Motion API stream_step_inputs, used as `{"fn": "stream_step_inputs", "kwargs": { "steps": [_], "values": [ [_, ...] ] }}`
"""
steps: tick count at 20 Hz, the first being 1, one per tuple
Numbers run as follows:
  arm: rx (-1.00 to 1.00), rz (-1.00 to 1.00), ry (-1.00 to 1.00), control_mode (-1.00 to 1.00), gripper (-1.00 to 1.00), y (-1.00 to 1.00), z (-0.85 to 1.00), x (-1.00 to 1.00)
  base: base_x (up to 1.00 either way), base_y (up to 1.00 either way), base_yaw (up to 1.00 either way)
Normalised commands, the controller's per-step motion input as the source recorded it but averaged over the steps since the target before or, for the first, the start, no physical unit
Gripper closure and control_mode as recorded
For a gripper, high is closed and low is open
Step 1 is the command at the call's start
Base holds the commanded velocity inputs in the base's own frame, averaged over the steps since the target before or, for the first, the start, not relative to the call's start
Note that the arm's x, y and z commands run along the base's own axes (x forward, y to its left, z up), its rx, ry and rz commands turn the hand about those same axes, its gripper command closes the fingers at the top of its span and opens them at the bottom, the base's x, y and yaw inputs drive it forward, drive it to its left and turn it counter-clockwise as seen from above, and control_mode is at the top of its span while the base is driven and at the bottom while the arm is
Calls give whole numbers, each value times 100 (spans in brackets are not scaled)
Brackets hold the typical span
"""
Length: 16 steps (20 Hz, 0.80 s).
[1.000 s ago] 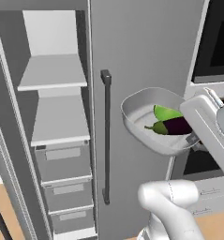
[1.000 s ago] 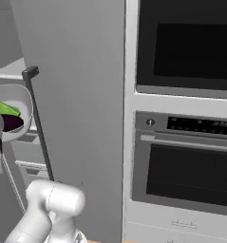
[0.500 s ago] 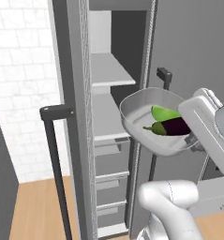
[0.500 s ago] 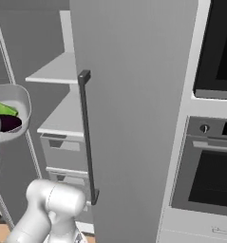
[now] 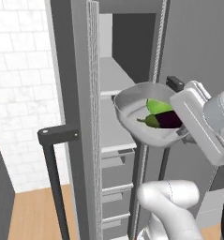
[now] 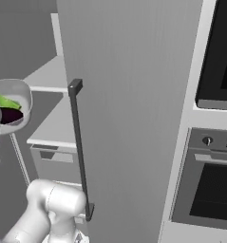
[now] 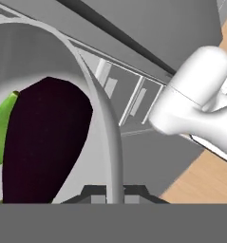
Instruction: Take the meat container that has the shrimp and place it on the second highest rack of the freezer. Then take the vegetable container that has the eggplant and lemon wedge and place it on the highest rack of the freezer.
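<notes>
Vegetable container, the pale grey-white oval bowl (image 5: pixel 144 115), rides clenched by its rim in my jaws, glossy dark-purple eggplant (image 5: pixel 168 119) and yellow-green lemon wedge (image 5: pixel 156 105) inside, apparently tilted. Risks: contents sliding out, or the bowl clipping the grey freezer's (image 5: pixel 83 117) open door edge before the white highest rack (image 6: pixel 51 75).

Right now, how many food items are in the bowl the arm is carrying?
2. In the vegetable container, the eggplant lies nearest the fingers, and the lemon wedge sits just behind it. The bowl's wall could hide more; none shows.
</notes>
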Motion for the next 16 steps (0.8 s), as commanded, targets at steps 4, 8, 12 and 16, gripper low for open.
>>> {"fn": "stream_step_inputs", "kwargs": {
  "steps": [4,8,12,16],
  "values": [
    [0,-22,0,-100,100,53,16,45,0,0,0],
    [0,-28,0,-100,100,29,8,87,0,0,0],
    [0,-23,1,-100,100,9,1,100,0,0,0],
    [0,-6,4,-100,100,0,0,100,0,0,0]
  ]
}}
